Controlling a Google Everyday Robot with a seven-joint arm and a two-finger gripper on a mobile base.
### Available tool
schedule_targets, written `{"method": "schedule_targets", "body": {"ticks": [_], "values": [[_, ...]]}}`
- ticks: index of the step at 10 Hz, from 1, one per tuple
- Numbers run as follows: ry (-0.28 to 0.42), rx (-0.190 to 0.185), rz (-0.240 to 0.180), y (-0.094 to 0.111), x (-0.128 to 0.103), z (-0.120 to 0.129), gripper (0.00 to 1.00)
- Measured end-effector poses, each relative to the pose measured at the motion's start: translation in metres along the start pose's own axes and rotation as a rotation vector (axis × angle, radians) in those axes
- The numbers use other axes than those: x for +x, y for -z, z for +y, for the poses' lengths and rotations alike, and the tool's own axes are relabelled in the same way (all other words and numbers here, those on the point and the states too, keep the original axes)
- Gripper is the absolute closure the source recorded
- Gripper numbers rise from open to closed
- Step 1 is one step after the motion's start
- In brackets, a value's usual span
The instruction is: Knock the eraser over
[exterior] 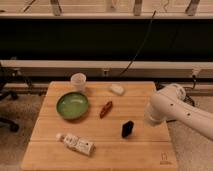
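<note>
The eraser (128,128) is a small black block standing on the wooden table (145,155), right of centre and toward the front. My white arm (170,107) reaches in from the right over the table's right side. My gripper (149,120) is at the arm's leading end, just right of the eraser and apart from it, mostly hidden by the arm's bulky body.
A green bowl (73,105) sits at the left, a reddish-brown item (105,108) beside it. A clear cup (78,81) and a small white lump (117,89) lie at the back. A white labelled bottle (76,143) lies at the front left.
</note>
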Motion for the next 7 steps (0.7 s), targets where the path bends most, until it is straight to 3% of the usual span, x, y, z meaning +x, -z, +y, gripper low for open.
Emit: {"method": "schedule_targets", "body": {"ticks": [7], "values": [[0.032,-0.014,-0.004,-0.009,-0.017,0.0,1.0]]}}
